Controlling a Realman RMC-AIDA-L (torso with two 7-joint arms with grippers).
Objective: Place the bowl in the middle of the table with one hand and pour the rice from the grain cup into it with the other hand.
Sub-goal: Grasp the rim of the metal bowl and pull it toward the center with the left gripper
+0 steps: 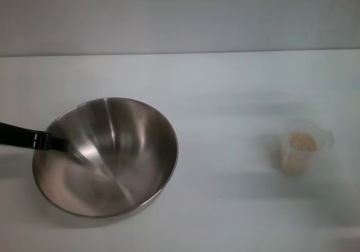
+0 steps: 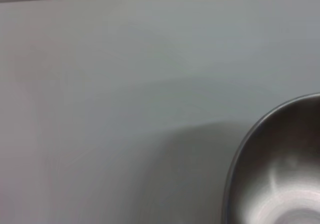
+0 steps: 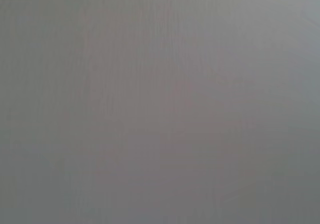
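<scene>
Early stage of the task. The bowl (image 1: 107,157) sits tilted on the table (image 1: 225,89), left of centre, so its placement in the middle is judged unfinished; the rice (image 1: 302,141) is all in the grain cup (image 1: 301,146), upright and well apart from the left gripper (image 1: 56,143), across the bowl on the far side, and pouring is not begun. A dark finger of the left gripper reaches over the bowl's near rim but does not pinch the wall; the gripper is open. The right gripper is out of view; its wrist camera shows only bare surface.
</scene>
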